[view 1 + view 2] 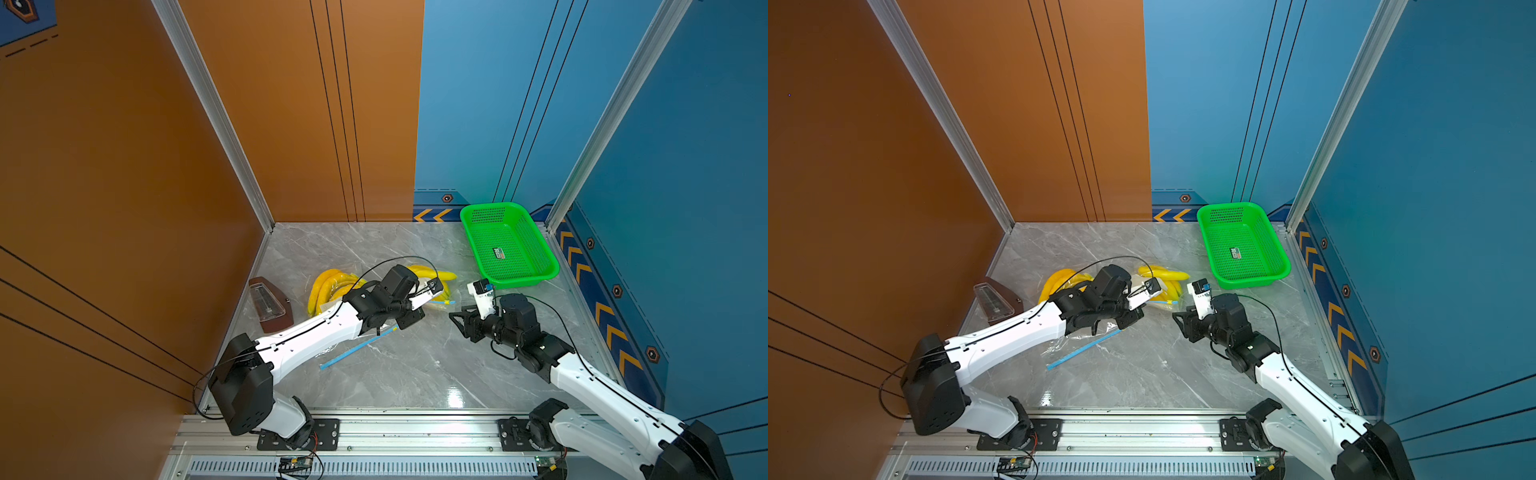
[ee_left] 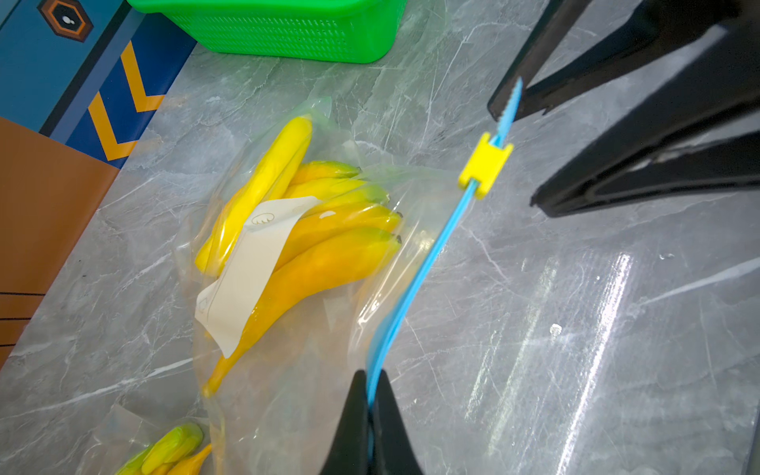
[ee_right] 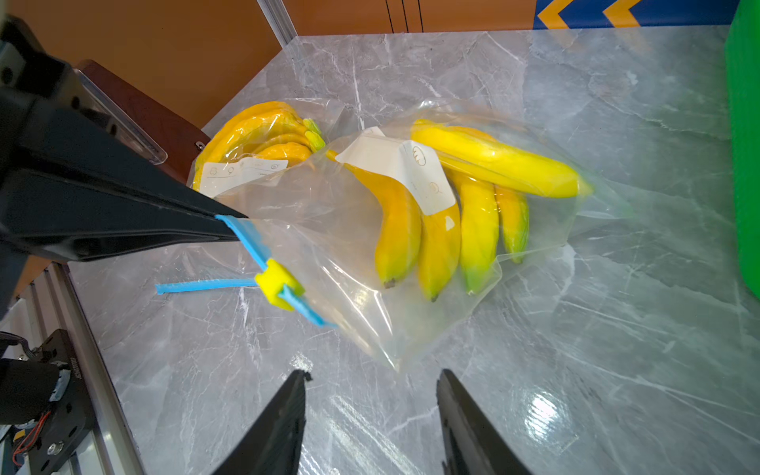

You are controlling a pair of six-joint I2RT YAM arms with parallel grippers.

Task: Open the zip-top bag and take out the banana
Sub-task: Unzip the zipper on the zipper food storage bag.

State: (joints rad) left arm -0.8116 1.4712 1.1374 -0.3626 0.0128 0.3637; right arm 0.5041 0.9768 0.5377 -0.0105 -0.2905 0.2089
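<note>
bag (image 3: 329,230) with bananas (image 3: 477,222) inside lies on the table (image 3: 575,370), between both arms. left gripper (image 2: 371,382) has its jaws pressed together on the blue zip strip (image 2: 415,283). right gripper (image 3: 374,376) has its jaws spread and holds nothing, near the yellow slider (image 3: 277,288).

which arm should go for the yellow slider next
Right. The right gripper is open, empty and near the slider. The left gripper is shut on the zip strip, anchoring it.
</note>
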